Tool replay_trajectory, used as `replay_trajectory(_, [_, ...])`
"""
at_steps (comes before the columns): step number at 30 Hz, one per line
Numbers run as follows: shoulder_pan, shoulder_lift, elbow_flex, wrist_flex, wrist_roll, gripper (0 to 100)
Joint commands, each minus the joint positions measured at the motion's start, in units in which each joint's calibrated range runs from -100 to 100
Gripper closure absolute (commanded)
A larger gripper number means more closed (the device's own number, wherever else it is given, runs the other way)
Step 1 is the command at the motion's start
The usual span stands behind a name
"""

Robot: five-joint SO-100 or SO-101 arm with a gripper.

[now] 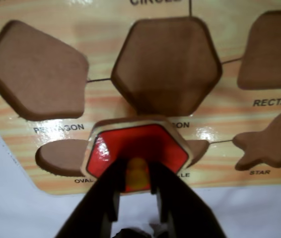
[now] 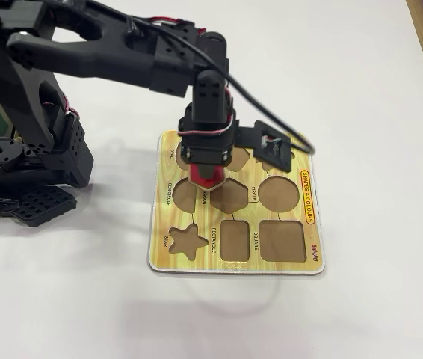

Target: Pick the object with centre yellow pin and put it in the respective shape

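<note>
In the wrist view the red hexagonal piece (image 1: 139,145) with a wooden edge hangs over the yellow shape board (image 1: 101,99). My gripper (image 1: 138,168) is shut on its yellow knob (image 1: 137,179), one black finger on each side. The brown hexagon cut-out (image 1: 168,64) lies just beyond the piece and is empty. The piece covers part of a cut-out between the oval and the star. In the fixed view the gripper (image 2: 205,181) points down over the board's left middle, the red piece (image 2: 206,178) at its tip, with the hexagon cut-out (image 2: 230,196) just to its right.
Empty cut-outs surround the piece: pentagon (image 1: 36,69), rectangle (image 1: 272,49), oval (image 1: 61,156) and star (image 1: 267,144). In the fixed view the board (image 2: 312,258) lies on a white table, with circle (image 2: 279,193) and square (image 2: 281,241) cut-outs further right. The arm's base (image 2: 25,157) stands at left.
</note>
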Motion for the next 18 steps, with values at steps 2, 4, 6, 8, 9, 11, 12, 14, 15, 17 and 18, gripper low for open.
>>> replay_trajectory(2, [2.5, -3.1, -0.4, -0.5, 3.9, 99])
replay_trajectory(4, [2.9, -2.8, -1.0, -0.6, 5.5, 99])
replay_trajectory(6, [3.2, -2.4, -1.2, -0.6, 6.2, 99])
replay_trajectory(8, [3.2, -2.2, -1.3, -0.6, 6.2, 99])
replay_trajectory(9, [3.0, -2.2, -1.3, -0.6, 6.1, 99])
replay_trajectory(11, [2.5, -2.2, -1.5, -0.6, 5.6, 99])
replay_trajectory(12, [2.4, -2.2, -2.2, -0.6, 5.6, 99])
replay_trajectory(14, [2.2, -2.2, -4.4, -0.6, 5.9, 99])
replay_trajectory(15, [2.2, -2.2, -5.8, -0.4, 6.1, 99])
replay_trajectory(17, [2.2, -2.2, -7.9, -0.4, 5.8, 99])
replay_trajectory(18, [2.2, -2.2, -8.8, -0.6, 5.6, 99])
